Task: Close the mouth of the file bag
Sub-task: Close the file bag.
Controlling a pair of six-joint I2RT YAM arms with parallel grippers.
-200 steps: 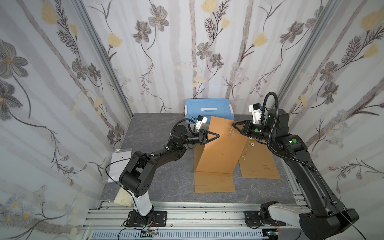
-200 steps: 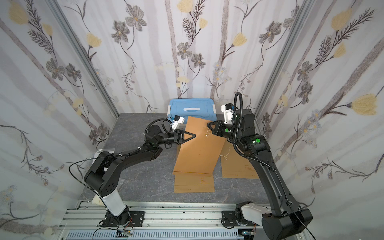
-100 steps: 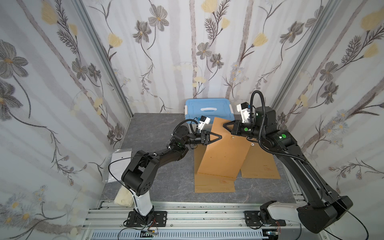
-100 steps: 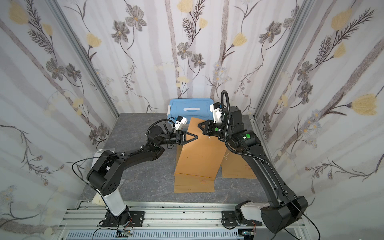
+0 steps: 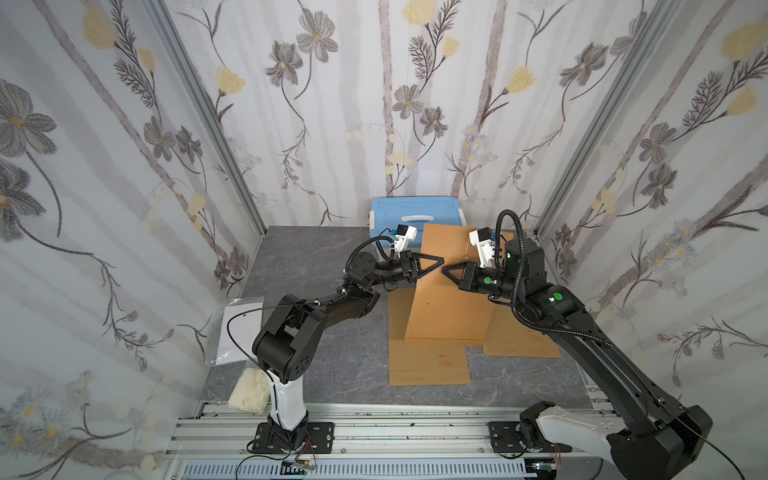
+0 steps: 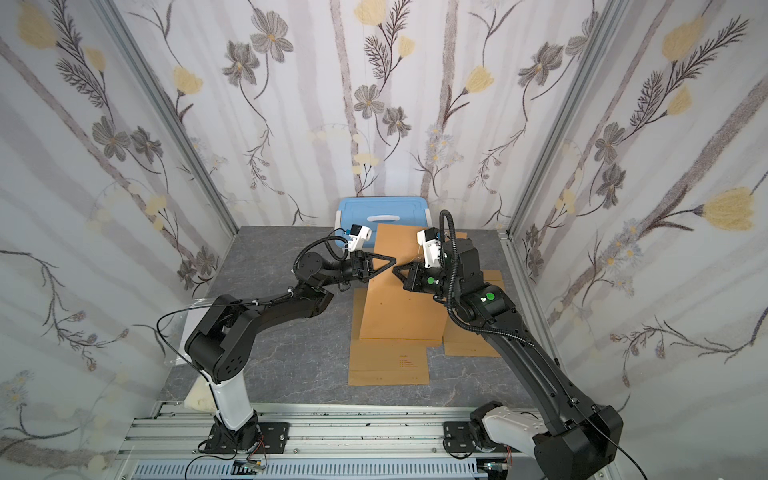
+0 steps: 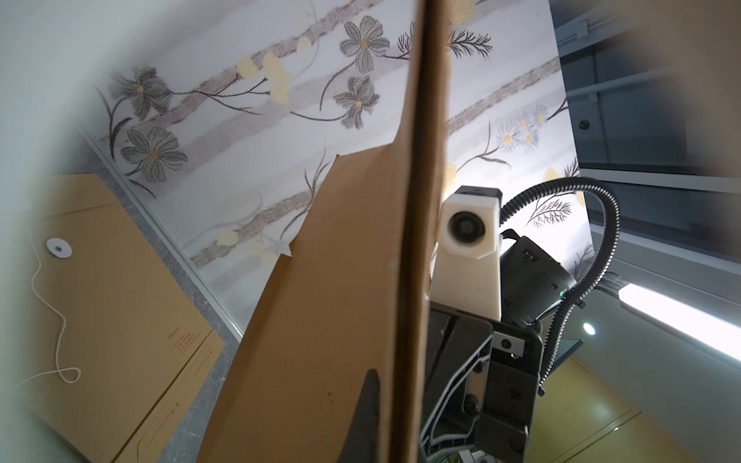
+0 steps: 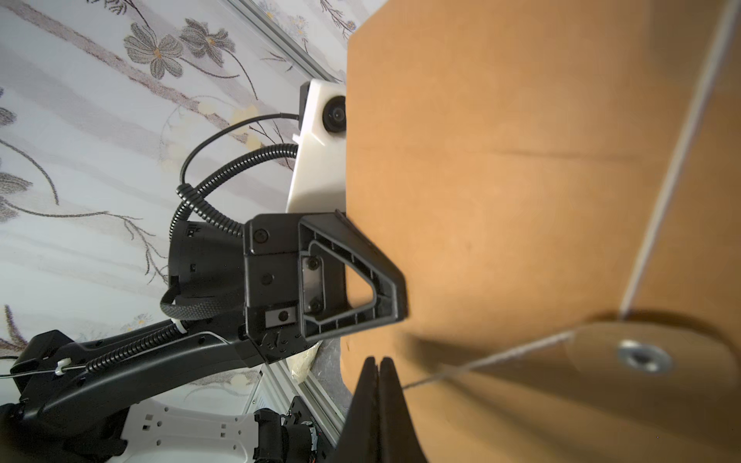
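So the room was a booth with flowery wallpaper (image 5: pixel 332 124) on three sides, and the tabletop (image 5: pixel 316 257) was grey marble-look stone with a metal rail (image 5: pixel 415 419) along the 6 o'clock edge. The file bag (image 5: pixel 449 299) was held tilted up just off centre, toward 2 o'clock, with its low edge clear of the tabletop. The left pincer (image 5: pixel 440 261) was clamped on the bag's side edge. The right pincer (image 5: pixel 445 271) was pinched tight on the string (image 8: pixel 481 360). A second bag (image 5: pixel 428 361) lay flat at 5 o'clock and a third bag (image 5: pixel 523 340) at 4. There was a blue box (image 5: pixel 415 210) at 12, a plastic sleeve (image 5: pixel 239 328) at 9 and a pale lump (image 5: pixel 249 390) at 7.
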